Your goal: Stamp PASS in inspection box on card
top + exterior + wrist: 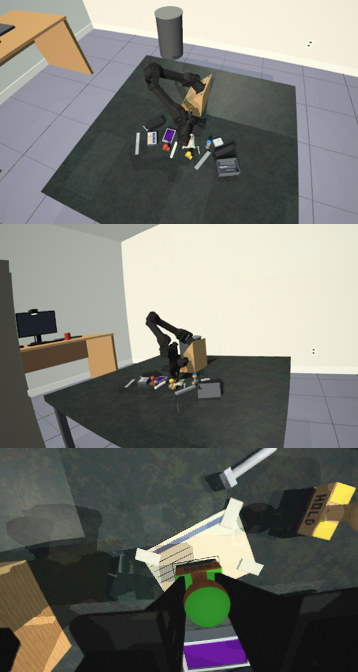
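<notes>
My gripper (199, 579) is shut on the green-knobbed stamp (207, 607) (176, 374), which points down over the card. The cream card (220, 550) (190, 145) is taped at its corners and has a blue stripe and ruled lines. The stamp's brown block covers most of a thin outlined box near the card's edge. I cannot tell whether its face touches the card, and any print under it is hidden. The purple ink pad (215, 654) (169, 135) (160, 379) lies open beside the card. In the top view the arm hides the held stamp.
A yellow HOLD stamp (315, 513) (188, 155), a red stamp (166, 147) (152, 380) and a blue stamp (209, 143) (194, 379) stand around the card. A white rod (173, 150), a grey bar (202, 161), a grey bin (209, 390) and a wooden block (200, 355) (30, 613) are nearby.
</notes>
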You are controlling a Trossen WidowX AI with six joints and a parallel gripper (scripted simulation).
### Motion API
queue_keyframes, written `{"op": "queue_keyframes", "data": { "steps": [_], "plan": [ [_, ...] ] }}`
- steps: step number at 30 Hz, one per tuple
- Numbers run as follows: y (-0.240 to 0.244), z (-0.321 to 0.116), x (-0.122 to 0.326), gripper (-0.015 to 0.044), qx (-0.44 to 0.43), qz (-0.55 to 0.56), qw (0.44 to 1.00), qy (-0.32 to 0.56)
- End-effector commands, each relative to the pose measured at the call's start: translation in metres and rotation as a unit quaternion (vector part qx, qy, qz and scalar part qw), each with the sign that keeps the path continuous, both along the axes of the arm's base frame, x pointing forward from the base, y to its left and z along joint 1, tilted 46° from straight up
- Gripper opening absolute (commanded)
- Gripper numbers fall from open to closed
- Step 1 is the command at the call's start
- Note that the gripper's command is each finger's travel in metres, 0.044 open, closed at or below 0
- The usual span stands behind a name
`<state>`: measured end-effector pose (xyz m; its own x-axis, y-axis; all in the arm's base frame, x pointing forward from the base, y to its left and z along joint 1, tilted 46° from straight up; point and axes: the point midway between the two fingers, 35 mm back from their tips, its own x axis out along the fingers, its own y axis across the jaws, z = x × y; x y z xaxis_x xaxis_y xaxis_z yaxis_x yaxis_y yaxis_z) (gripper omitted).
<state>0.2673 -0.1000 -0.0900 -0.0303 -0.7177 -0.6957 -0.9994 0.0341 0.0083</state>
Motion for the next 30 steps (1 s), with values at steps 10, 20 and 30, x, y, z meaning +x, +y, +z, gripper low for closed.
{"op": "queue_keyframes", "data": {
  "steps": [10, 20, 30],
  "plan": [
    [0.003, 0.004, 0.0, 0.0, -0.002, -0.001, 1.0, -0.001],
    [0.006, 0.007, 0.001, 0.0, -0.002, -0.001, 1.0, -0.001],
    [0.017, 0.017, 0.003, 0.0, 0.0, -0.001, 1.0, -0.001]
  ]
}}
